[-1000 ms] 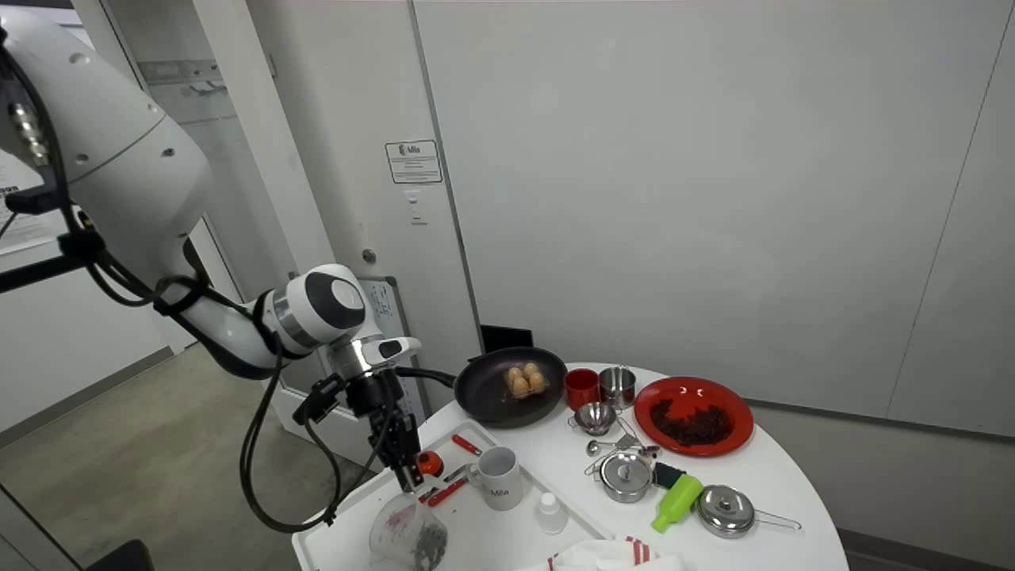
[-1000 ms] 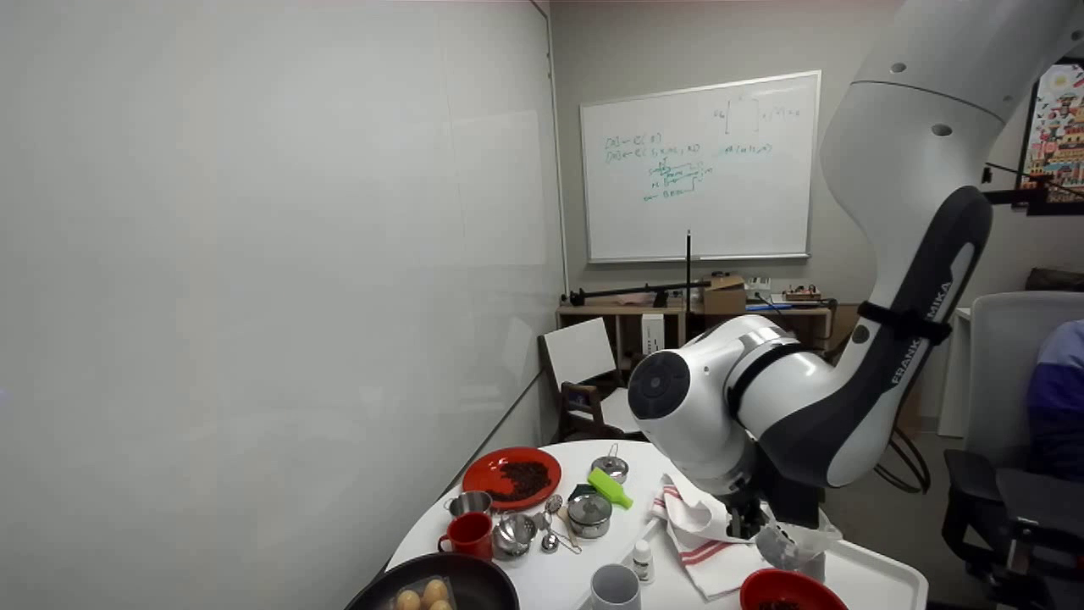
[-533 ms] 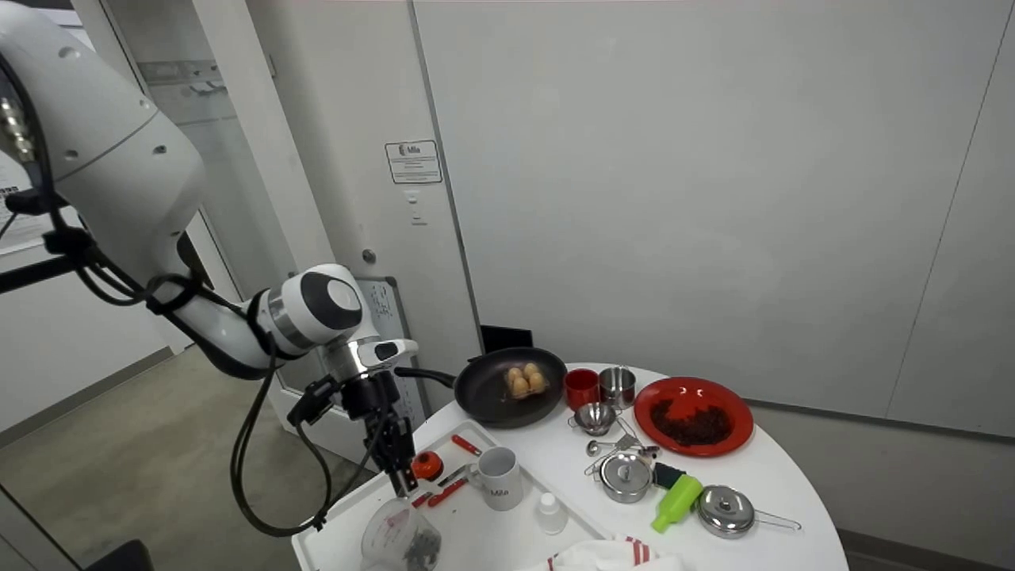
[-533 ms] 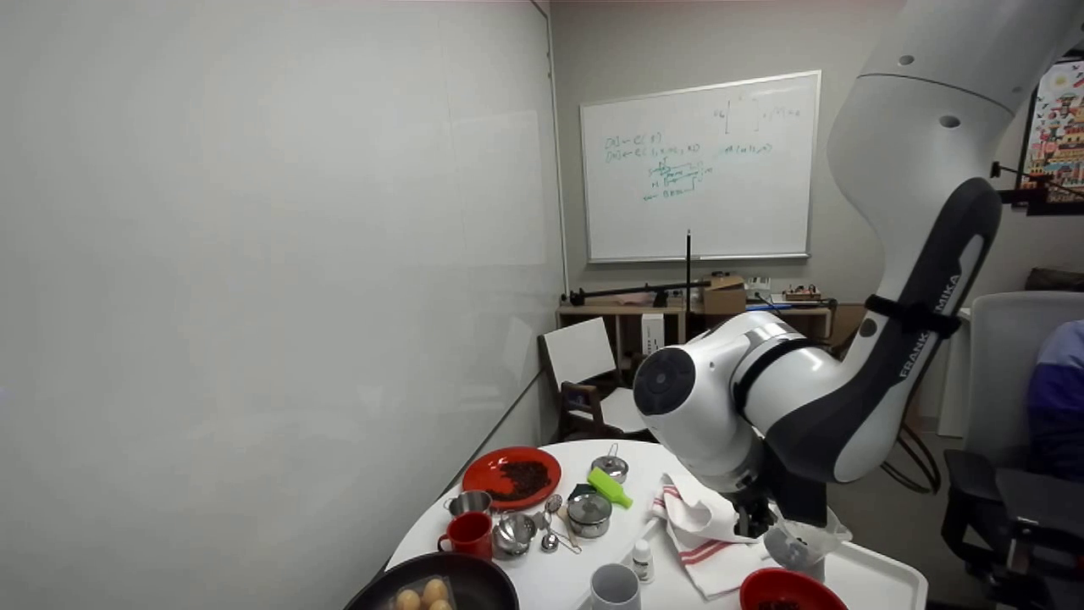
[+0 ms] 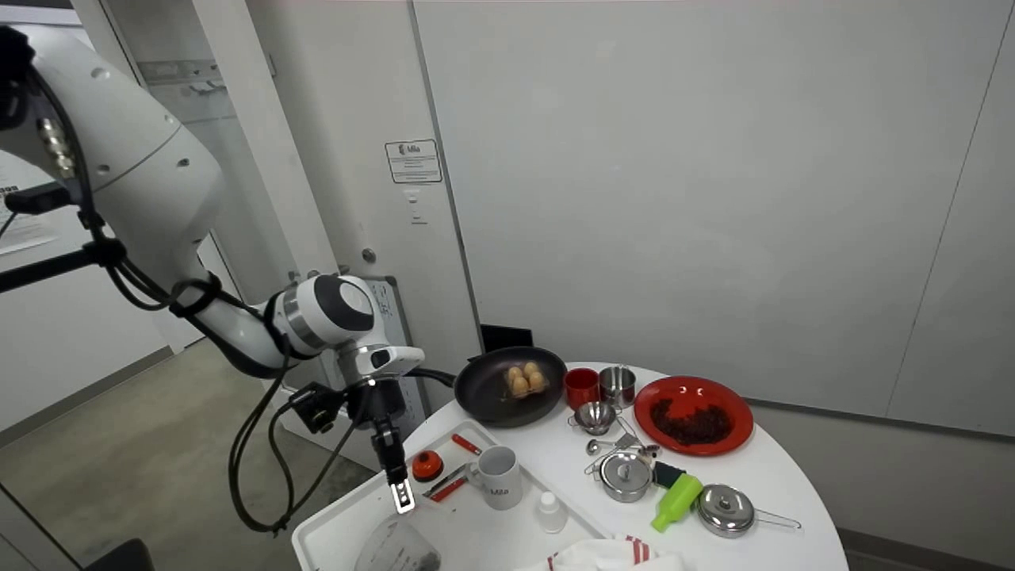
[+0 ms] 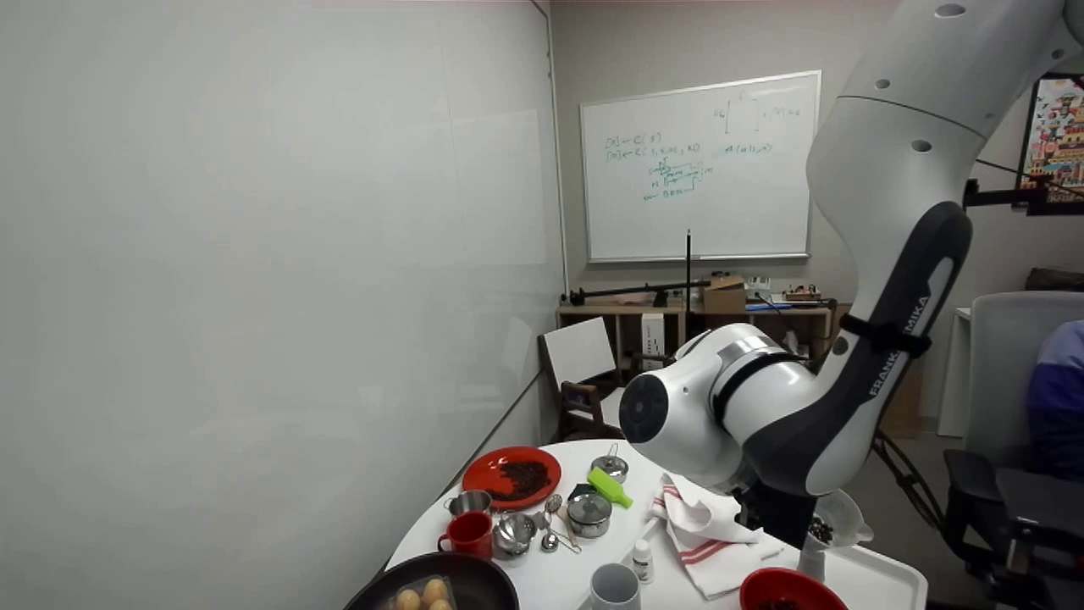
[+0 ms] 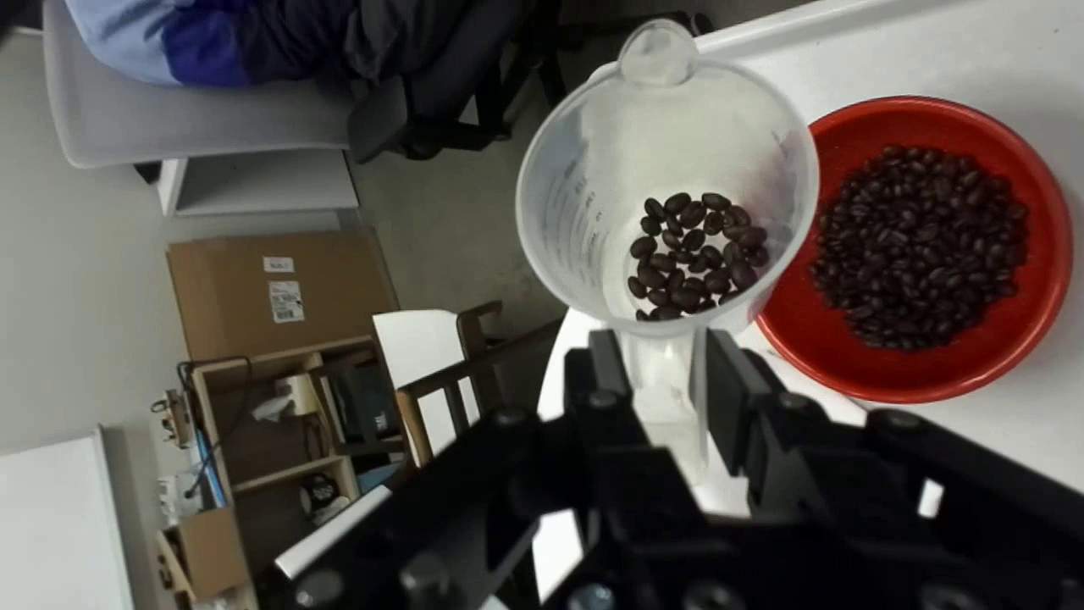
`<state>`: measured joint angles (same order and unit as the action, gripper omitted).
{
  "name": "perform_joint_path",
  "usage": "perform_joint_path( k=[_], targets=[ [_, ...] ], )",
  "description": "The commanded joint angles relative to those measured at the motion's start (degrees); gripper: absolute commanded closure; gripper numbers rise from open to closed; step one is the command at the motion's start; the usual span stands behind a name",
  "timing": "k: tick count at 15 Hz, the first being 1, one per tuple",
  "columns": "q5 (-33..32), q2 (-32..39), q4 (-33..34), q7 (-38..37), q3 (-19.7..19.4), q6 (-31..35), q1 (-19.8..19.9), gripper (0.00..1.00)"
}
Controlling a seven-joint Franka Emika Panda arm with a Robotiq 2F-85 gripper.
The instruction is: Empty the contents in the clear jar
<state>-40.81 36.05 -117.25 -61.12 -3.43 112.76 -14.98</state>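
The clear jar (image 7: 576, 203) is a translucent measuring jug with a spout and dark beans (image 7: 694, 263) at its bottom. My gripper (image 7: 663, 349) is shut on its handle, which shows between the two fingers in the wrist view. In an exterior view the jar (image 5: 388, 549) hangs below my fingertips (image 5: 403, 498) over the white tray, partly cut by the frame edge. It also shows in an exterior view (image 6: 843, 512), with most of the gripper hidden behind the arm. A red bowl (image 7: 923, 391) with many dark beans is beside and below the jar; it also shows in an exterior view (image 6: 783, 578).
The white tray (image 5: 333, 527) also holds a mug (image 5: 499, 480), a white bottle (image 5: 550, 514), knives, an orange-red item (image 5: 427, 466) and a striped towel (image 5: 603, 553). Beyond are a pan (image 5: 484, 404) with eggs, small metal pots and a red plate (image 5: 741, 432) with dark bits.
The gripper has turned about its wrist and the arm has moved slightly sideways. The jar has moved with it and its tilt has changed, with the beans now showing on another side.
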Motion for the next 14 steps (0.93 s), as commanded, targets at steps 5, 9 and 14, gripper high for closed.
perform_joint_path(
  k=[5,9,14],
  targets=[
    [4.58,4.8,6.11,-14.25,-0.54,-8.67,-0.34,0.91],
    [4.56,6.36,7.47,-20.08,-0.71,-10.73,-0.45,0.91],
    [6.42,7.93,9.17,-29.59,-1.26,-14.44,-0.39,0.91]
  ],
)
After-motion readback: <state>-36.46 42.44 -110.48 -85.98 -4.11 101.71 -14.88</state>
